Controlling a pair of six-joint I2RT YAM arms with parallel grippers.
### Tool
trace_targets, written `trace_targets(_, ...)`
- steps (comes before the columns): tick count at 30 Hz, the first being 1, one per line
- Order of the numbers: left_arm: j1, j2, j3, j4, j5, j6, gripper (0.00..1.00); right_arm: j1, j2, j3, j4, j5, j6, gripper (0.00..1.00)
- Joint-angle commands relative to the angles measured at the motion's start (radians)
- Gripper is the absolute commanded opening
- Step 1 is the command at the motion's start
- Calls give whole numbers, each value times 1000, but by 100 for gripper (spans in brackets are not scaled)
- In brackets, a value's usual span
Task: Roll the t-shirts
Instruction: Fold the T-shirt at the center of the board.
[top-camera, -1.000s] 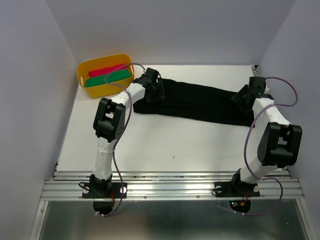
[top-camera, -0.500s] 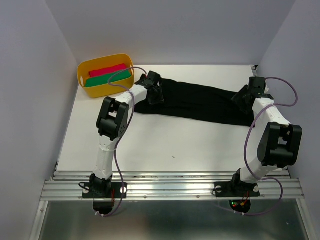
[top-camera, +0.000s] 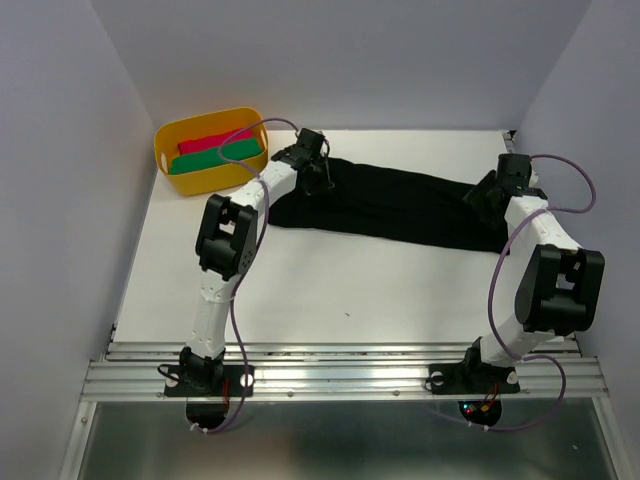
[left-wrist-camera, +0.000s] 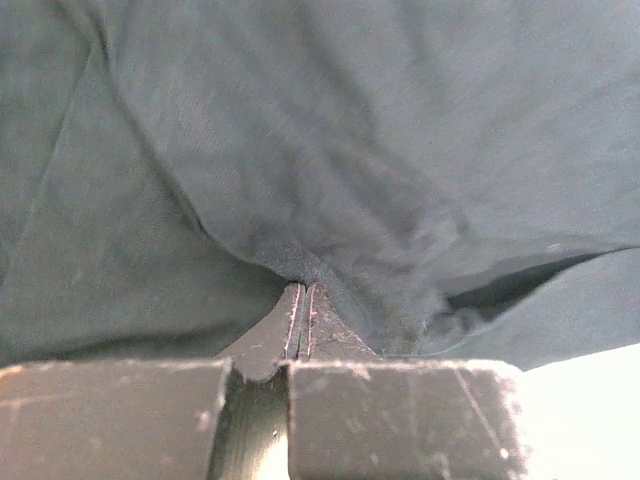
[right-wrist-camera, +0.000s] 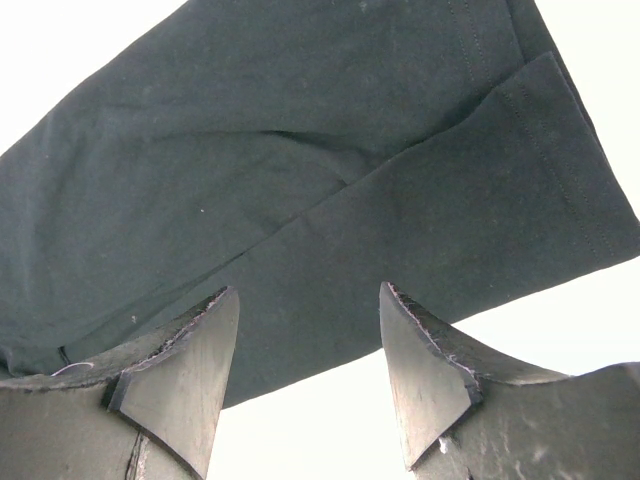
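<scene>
A black t-shirt (top-camera: 400, 205) lies folded into a long band across the back of the white table, running from left to right. My left gripper (top-camera: 318, 168) is at the band's left end, near the far edge. In the left wrist view its jaws are pressed together at the tips (left-wrist-camera: 301, 290) and pinch a bunched fold of the t-shirt (left-wrist-camera: 350, 150). My right gripper (top-camera: 488, 200) hovers over the band's right end. It stands open (right-wrist-camera: 310, 300), with the t-shirt's hemmed edge (right-wrist-camera: 300, 150) beyond its fingertips (right-wrist-camera: 215, 310) and bare table between them.
A yellow tub (top-camera: 163, 150) stands at the back left corner, holding a red roll (top-camera: 213, 139) and a green roll (top-camera: 215, 156). Grey walls close in on the left, back and right. An aluminium rail (top-camera: 340, 375) runs along the near edge.
The left gripper slid toward the far edge of the shirt's left end and shut on the cloth. The right arm has not moved.
</scene>
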Motion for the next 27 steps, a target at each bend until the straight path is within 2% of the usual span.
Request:
trace_targets(1,-8,27,113,20,26,11,0,-3,-15,45,-5,26,-20,64)
trace_targets(8,-33,131,249,105,81,11,0,-3,-12,28,-8,8,-20,64)
trace_targets(9,-42,158,286,114,85,13,5,-3,-12,27,-11,5,-20,64)
trace_targets(11,-48,188,329,125,85,25,28,-3,-14,14,-11,3,-22,64)
trace_targets(12,-56,212,373,125,82,33,33,-3,-14,11,-11,3,-25,64)
trace_targets(16,-66,219,421,145,74,57,36,-3,-20,2,-19,14,-34,64)
trace_targets(17,-74,215,426,158,54,68,41,-3,-22,2,-21,15,-35,64)
trace_targets(18,-80,206,433,165,45,92,54,-3,-23,-1,-24,15,-37,64)
trace_targets(19,-85,205,440,168,26,106,62,-3,-25,-1,-24,14,-37,64)
trace_targets(20,-91,200,444,166,20,122,80,-3,-26,-1,-24,12,-37,64)
trace_targets(27,-91,114,415,154,-35,149,81,-3,-29,-1,-24,-12,-37,64)
